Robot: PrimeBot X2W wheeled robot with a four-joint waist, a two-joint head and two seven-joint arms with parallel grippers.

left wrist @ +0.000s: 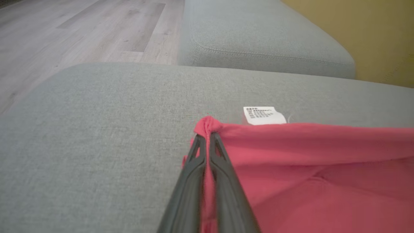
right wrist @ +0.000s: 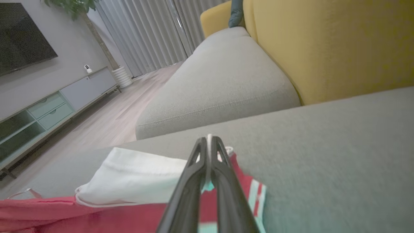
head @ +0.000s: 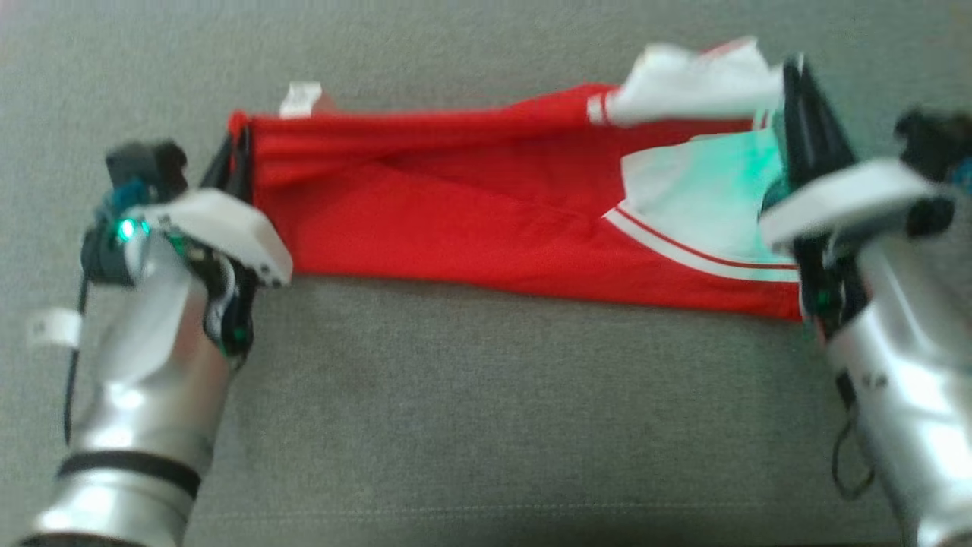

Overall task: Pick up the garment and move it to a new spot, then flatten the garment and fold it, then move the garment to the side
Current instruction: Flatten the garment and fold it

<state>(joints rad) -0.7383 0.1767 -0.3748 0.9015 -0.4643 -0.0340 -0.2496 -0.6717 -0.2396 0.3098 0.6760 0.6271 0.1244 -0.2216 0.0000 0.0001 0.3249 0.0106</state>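
Now stretched over grey fabric sofa cushion (head: 486, 418): red-and-white jersey garment (head: 456, 220), L pincer (left wrist: 207, 136) clenched on red corner, R pincer (right wrist: 209, 142) clenched on white hem; may slip if overpulled.

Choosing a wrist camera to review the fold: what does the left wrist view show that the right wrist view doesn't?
Left wrist view adds: the left gripper shut on a red corner of the garment, with the white care label beside it. Right wrist view adds: the right gripper shut on the garment's other end, its white sleeve, curtains, a TV cabinet. Both: the garment, grey cushion, wood floor.
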